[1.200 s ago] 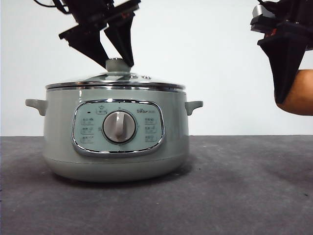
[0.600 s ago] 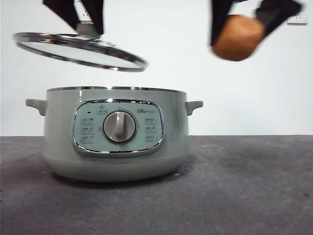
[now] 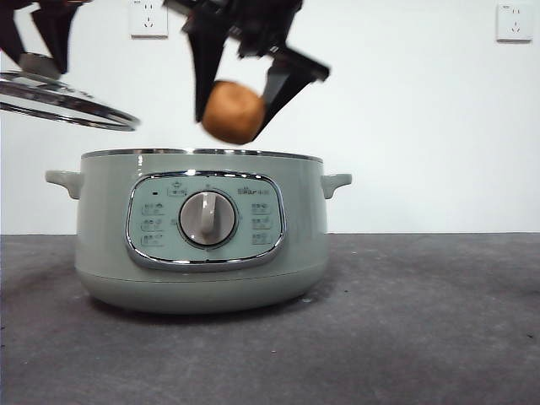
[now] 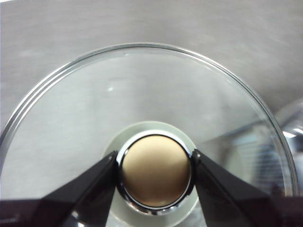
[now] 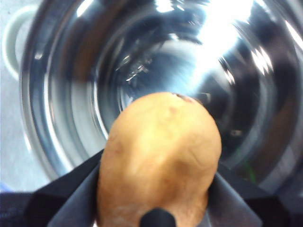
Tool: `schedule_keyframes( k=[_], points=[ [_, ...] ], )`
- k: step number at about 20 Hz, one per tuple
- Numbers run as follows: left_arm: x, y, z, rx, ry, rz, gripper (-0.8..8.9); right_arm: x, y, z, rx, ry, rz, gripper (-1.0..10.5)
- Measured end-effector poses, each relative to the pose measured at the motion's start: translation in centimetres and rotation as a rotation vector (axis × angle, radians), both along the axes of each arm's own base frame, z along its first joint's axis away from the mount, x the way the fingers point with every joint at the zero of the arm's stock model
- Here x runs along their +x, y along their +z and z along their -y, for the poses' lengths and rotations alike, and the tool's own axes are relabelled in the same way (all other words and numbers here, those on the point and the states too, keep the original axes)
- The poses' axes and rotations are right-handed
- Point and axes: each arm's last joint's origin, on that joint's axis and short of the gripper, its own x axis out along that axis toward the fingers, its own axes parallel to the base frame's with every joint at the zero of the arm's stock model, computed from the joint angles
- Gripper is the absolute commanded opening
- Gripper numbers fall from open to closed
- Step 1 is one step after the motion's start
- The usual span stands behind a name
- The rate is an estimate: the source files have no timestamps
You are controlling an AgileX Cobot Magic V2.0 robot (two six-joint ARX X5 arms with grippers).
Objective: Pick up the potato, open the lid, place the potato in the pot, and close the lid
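Right gripper [image 3: 236,118] clamped on the potato [image 3: 233,111], hanging just above the open pot [image 3: 201,232], over the middle of the rim. Left gripper [image 4: 155,171] pinched on the knob [image 4: 155,177] of the lid [image 3: 67,99], lid held up off to the side of the pot, tilted, clear of the opening.

Risks, judged from here: potato gripped near the jaw tips only, so possible slip before release. Drop from this height into bare steel likely to bounce or clang; better lowered further first. If lowered, jaws spread wide beside the potato could knock the rim. Lid tilted on a small round knob, so possible swivel or slip in the grip. Lid edge near the right arm's path, so possible clash when closing if the right arm not withdrawn first.

View differences: right wrist view gives the shiny steel inside of the pot, nothing visible in it, potato centred over it; not visible from the front. Front view gives the height gap between potato and rim, plus lid tilt and position. Left wrist view confirms both jaws touching the knob and table seen through the glass, so lid not over the pot.
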Motion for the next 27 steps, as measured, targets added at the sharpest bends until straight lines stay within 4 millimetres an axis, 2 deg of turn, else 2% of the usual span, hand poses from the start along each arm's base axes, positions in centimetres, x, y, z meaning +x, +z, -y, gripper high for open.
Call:
schedule_keyframes(
  k=[2,5,7,10,17,20,22,23,25,26,27],
  points=[
    [0.1,0.1,-1.3,0.0,0.039,0.01,-0.12,0.8,-1.4,-1.3,-0.009,0.009,-0.011,0.0],
    [0.1,0.1,-2.6,0.0,0.079,0.01,-0.13,2.0,-5.2,-2.9,-0.049,0.016,-0.049,0.0],
    [0.1,0.1,-3.1,-0.01,0.086,0.01,-0.13,2.5,-6.9,-3.7,-0.055,0.02,-0.053,0.0],
    [0.1,0.1,-3.5,-0.025,0.085,0.01,-0.12,2.7,-7.0,-4.4,-0.03,0.025,-0.015,0.0],
    [0.0,0.0,-3.4,-0.038,0.074,0.002,-0.13,3.1,-7.1,-4.1,-0.055,0.003,0.011,0.0],
    [0.0,0.0,-3.4,-0.056,0.057,-0.004,-0.12,3.4,-8.8,-4.3,-0.086,0.0,-0.023,0.0],
    [-0.1,-0.1,-3.3,-0.059,0.054,-0.013,-0.13,3.4,-9.0,-4.3,-0.09,-0.009,-0.03,0.0],
    [-0.1,-0.1,-3.3,-0.059,0.054,-0.015,-0.13,3.4,-9.1,-4.2,-0.097,-0.011,-0.04,0.3],
    [-0.1,-0.2,-3.1,-0.059,0.047,-0.025,-0.13,3.3,-9.1,-4.2,-0.104,-0.011,-0.046,3.0],
    [-0.2,-0.2,-2.8,-0.059,0.038,-0.029,-0.13,3.3,-9.1,-4.2,-0.105,-0.011,-0.048,4.7],
    [-0.1,-0.2,-2.4,-0.06,0.026,-0.029,-0.12,3.3,-9.1,-4.1,-0.107,-0.011,-0.05,5.5]
  ],
)
